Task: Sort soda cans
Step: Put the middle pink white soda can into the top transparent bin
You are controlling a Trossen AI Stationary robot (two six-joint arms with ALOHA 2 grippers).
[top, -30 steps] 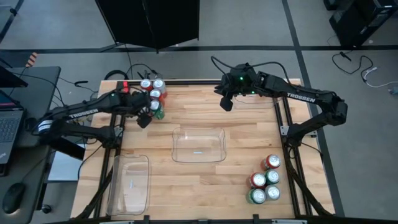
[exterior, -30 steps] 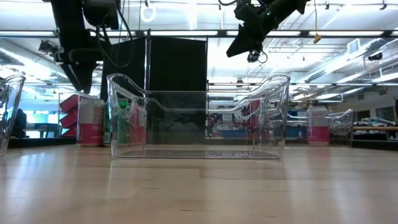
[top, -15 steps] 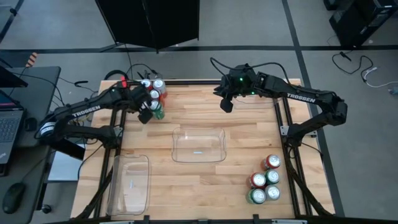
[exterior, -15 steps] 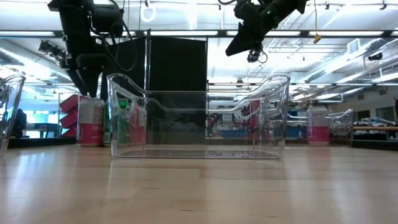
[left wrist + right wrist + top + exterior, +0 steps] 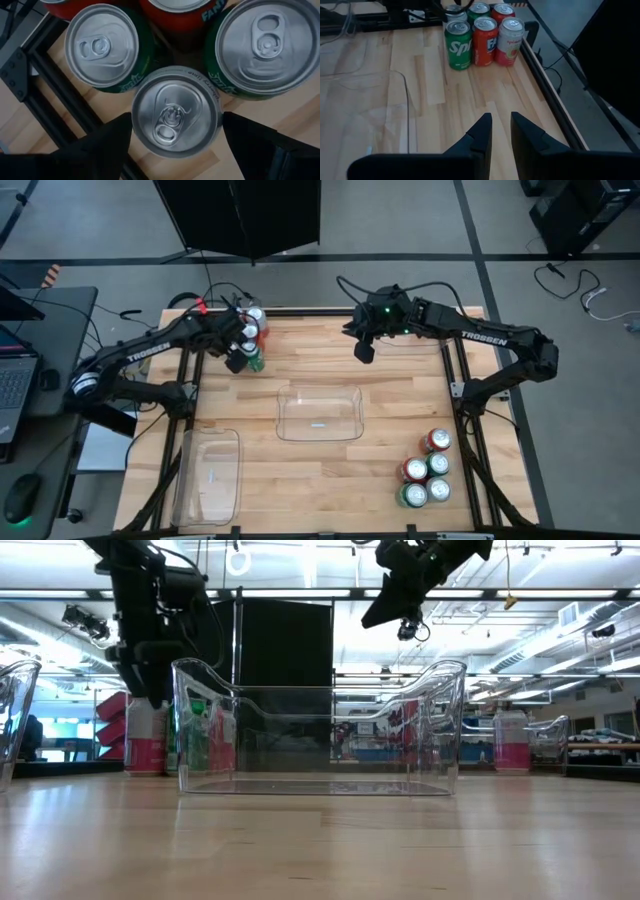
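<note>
The left gripper (image 5: 237, 360) is hanging over the cluster of soda cans (image 5: 248, 332) at the far left corner of the pale wooden slatted table (image 5: 330, 480), its two dark fingers (image 5: 95, 150) standing well apart on either side of one silver-topped can (image 5: 175, 112) seen straight from above in the left wrist view. That can is standing upright, touching two green cans (image 5: 107, 47) and just beside a red one, so the fingers are having little room to slip in. To do this step well, the arm is best lowering straight down with the can centred between the fingers, keeping them clear of the neighbouring rims, and closing only once they are well below the top; a skewed descent would likely nudge or tip the packed neighbours. The body colour of the chosen can is pale, unlike the green and red of its neighbours. A clear rectangular plastic bin (image 5: 319, 413) is sitting empty at the middle of the table and a second clear bin (image 5: 208, 476) at the near left. A second group of cans (image 5: 426, 470) is standing at the near right. The right gripper (image 5: 364, 348) is waiting raised over the far middle, its fingers nearly together on nothing.
</note>
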